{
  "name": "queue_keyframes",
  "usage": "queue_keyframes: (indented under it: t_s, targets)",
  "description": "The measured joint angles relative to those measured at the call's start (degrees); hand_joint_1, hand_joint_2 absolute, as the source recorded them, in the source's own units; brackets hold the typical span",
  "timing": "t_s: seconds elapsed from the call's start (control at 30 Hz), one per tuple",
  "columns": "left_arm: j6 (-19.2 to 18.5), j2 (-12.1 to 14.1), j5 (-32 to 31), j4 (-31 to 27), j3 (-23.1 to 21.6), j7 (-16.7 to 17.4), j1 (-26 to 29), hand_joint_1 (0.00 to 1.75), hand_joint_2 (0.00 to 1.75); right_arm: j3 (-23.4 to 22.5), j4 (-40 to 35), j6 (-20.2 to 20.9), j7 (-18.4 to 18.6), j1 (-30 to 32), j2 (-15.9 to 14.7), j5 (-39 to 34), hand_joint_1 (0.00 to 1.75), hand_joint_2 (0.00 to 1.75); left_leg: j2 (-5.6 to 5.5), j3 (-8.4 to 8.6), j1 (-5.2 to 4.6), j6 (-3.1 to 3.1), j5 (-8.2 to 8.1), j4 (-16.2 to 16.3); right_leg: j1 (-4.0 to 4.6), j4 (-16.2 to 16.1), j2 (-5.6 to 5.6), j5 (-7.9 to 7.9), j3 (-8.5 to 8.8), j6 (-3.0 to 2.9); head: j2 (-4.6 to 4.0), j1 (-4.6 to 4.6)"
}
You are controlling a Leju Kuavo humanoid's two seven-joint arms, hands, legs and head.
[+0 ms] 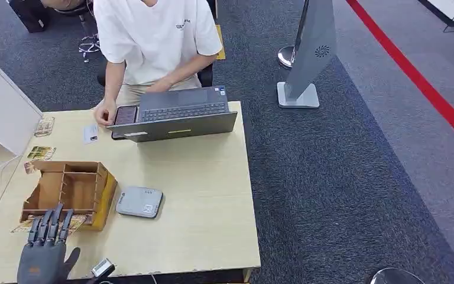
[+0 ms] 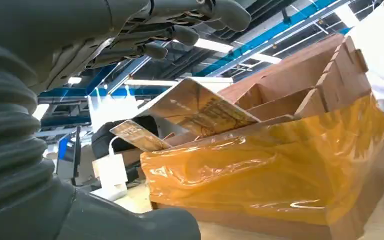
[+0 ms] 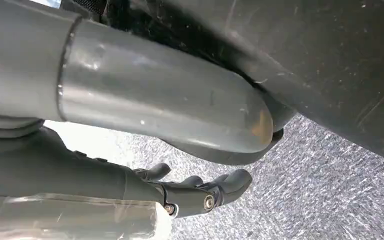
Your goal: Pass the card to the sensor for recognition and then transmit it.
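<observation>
Left hand [image 1: 46, 251] beside glossy brown-printed card [image 2: 200, 107]

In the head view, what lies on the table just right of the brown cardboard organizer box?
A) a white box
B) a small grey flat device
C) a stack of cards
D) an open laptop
B: the small grey flat device lies on the table right beside the cardboard organizer box; the laptop sits further back, in front of the person.
</observation>
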Motion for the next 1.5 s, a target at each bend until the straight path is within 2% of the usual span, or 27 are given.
queue_keyframes:
  t_s: [0.53, 0.57, 1.07, 1.5]
  targets:
    - [0.0, -0.3, 1.2, 0.0, 0.0, 1.2, -0.6, 0.0, 1.75, 0.0, 0.0, 0.1, -0.2, 0.0, 0.0, 0.7, 0.0, 0.0, 0.0, 0.0, 0.0, 0.0, 0.0, 0.0, 0.0, 0.0, 0.0, 0.0, 0.0, 0.0, 0.0, 0.0]
    - [0.0, -0.3, 1.3, 0.0, 0.0, 1.2, -0.5, 1.75, 1.75, 0.0, 0.0, 0.0, -0.2, 0.0, 0.0, 0.7, 0.0, 0.0, 0.0, 0.0, 0.0, 0.0, 0.0, 0.0, 0.0, 0.0, 0.0, 0.0, 0.0, 0.0, 0.0, 0.0]
    - [0.2, -0.3, 5.2, 0.0, -0.5, 1.0, -0.6, 1.75, 1.75, 0.0, 0.0, 0.0, -0.2, 0.0, 0.0, 1.1, 0.0, 0.0, 0.0, 0.01, 0.0, 0.0, 0.0, 0.0, 0.0, 0.0, 0.0, 0.0, 0.0, 0.0, 0.0, 0.0]
    - [0.7, -0.6, 5.7, 0.0, -0.7, 2.4, -1.0, 1.75, 1.75, 0.0, 0.0, 0.0, -0.2, 0.0, 0.0, 1.7, 0.0, 0.0, 0.01, 0.02, 0.0, 0.0, 0.0, 0.0, 0.0, 0.0, 0.01, 0.0, 0.0, 0.0, 0.0, 0.0]
